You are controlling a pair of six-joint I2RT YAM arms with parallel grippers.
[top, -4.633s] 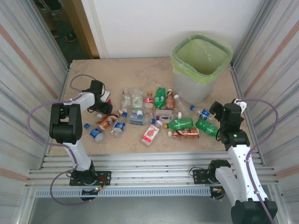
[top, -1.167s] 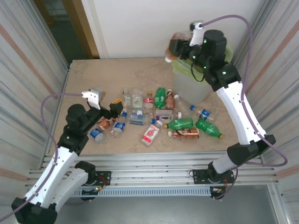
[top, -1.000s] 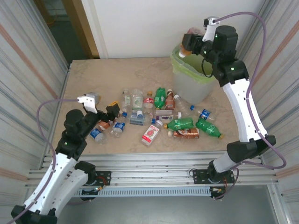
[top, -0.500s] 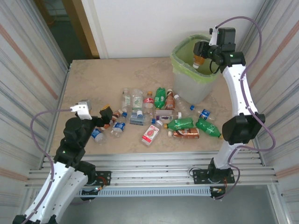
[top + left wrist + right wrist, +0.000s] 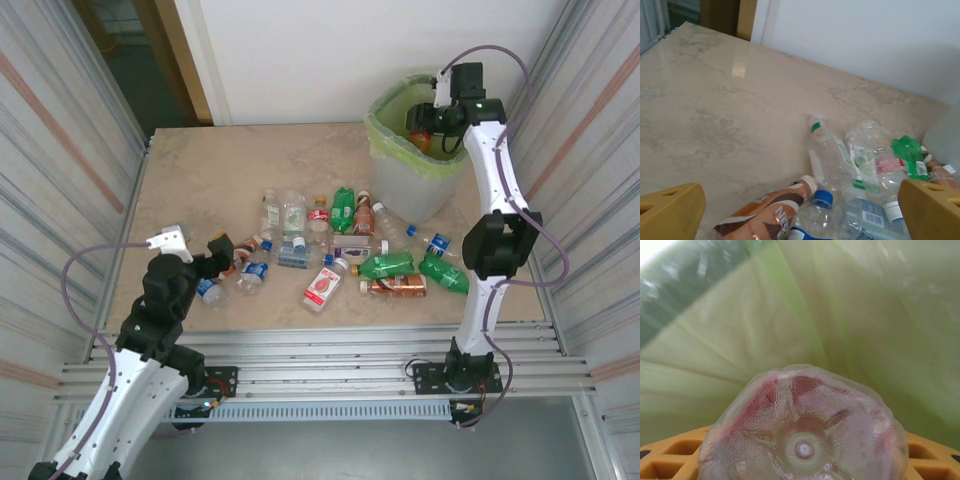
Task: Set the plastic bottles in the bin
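The right claw (image 5: 428,120) is clamped on a reddish-brown bottle (image 5: 802,435), whose dimpled base bulges between the yellow fingers (image 5: 670,460); claw and bottle hang inside the mouth of the bin (image 5: 400,190), with the green bag (image 5: 815,315) sloping close all around. Letting go here looks safe, since the bottle sits below the rim; the likelier trouble is the loose bag catching on the fingers as the arm lifts out, dragging the liner up or tipping the bin.

The left claw (image 5: 213,248) gapes wide and empty, high above the near-left end of the pile; under it lie a brown-labelled bottle (image 5: 765,217) and a blue-capped bottle (image 5: 822,200), touching each other. Closing on them could pinch two at once, or nudge a round one so it rolls off across the desk (image 5: 250,160); the other bottles (image 5: 385,266) lie crowded mid-desk, right up to the bin.
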